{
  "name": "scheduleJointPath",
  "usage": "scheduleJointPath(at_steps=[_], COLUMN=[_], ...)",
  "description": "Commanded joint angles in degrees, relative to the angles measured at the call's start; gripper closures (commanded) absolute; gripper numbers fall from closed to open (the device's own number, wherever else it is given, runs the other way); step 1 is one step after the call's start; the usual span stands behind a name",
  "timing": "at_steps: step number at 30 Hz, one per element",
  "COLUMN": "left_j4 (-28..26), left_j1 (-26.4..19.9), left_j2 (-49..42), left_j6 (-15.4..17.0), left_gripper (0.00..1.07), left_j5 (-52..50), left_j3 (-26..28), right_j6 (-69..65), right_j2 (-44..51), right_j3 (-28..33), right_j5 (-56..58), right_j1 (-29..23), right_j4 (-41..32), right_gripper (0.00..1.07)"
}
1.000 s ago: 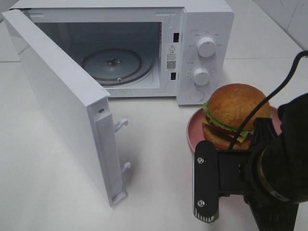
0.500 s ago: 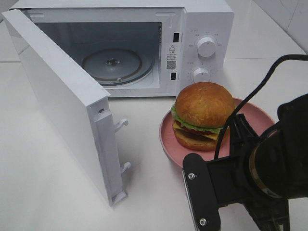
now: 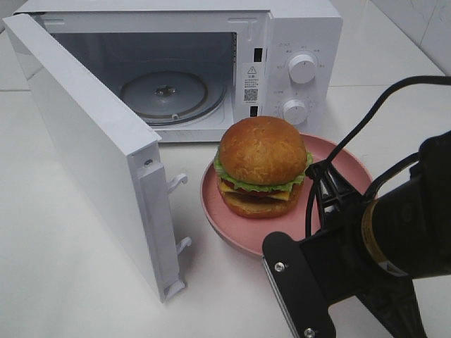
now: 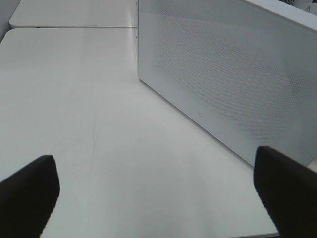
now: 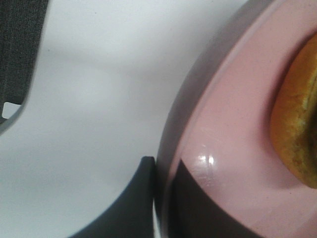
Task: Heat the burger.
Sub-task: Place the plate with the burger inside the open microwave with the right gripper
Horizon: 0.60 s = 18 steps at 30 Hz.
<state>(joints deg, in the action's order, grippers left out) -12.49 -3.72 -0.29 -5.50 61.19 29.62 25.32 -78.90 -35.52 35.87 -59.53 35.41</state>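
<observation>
My right pincer [image 5: 161,198] is pressed together on the rim of the plate [image 3: 209,208]. One finger [image 5: 126,208] lies outside the rim and the other lies inside on the pink surface, with the rim pinched between them. The grip is on the plate's near right side, below my right arm, which fills the near right corner of the high view.

The burger [image 3: 262,165] stands upright on the plate, toward its left side and apart from my fingers. Its domed bun is on top, with lettuce and a yellow slice showing beneath. The plate is about midway between the far and near edges of the counter [image 3: 70,282], a little right of the middle. It is just in front of the microwave [image 3: 296,28], near the right end of the opening. I cannot tell whether the plate rests on the counter or hangs just above it.

The microwave stands toward the counter's far edge. Its door [image 3: 84,141] is swung wide toward the near left, and the glass turntable [image 3: 163,93] shows inside. Two knobs [image 3: 302,67] sit one above the other on the panel at its right.

My left pincer [image 4: 158,193] is spread wide, with only white counter between its dark tips. It faces the door's outer, fine-dotted face.
</observation>
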Motion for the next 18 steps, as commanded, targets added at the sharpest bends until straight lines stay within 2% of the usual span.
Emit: scheduleJointPath(at_steps=[1, 3, 9, 11, 16, 18], left_j4=[-0.23, -0.23, -0.23, -0.23, -0.23, -0.23], left_j1=[0.06, 0.06, 0.06, 0.06, 0.06, 0.06], left_j2=[-0.29, -0.29, -0.29, -0.29, -0.29, -0.29], left_j6=[-0.11, -0.11, -0.11, -0.11, -0.11, -0.11], left_gripper=[0.07, 0.07, 0.07, 0.07, 0.07, 0.07], left_j5=[-0.46, -0.46, -0.46, -0.46, -0.46, -0.46], left_j3=[0.00, 0.00, 0.00, 0.00, 0.00, 0.00], right_j6=[3.55, 8.31, 15.24, 22.86, 27.50, 34.78], right_j2=[1.49, 2.35, 2.64, 2.64, 2.64, 2.64], right_j3=[-0.11, -0.11, -0.92, -3.09, -5.27, -7.16], right_j5=[-2.75, -4.76, -5.33, -5.39, -5.39, -4.87], right_j1=[1.72, 4.24, 6.93, 9.22, 11.23, 13.35], right_j4=[1.60, 0.00, -3.61, -8.42, -11.92, -16.04], right_gripper=[1.07, 1.07, 1.07, 1.07, 1.07, 1.07])
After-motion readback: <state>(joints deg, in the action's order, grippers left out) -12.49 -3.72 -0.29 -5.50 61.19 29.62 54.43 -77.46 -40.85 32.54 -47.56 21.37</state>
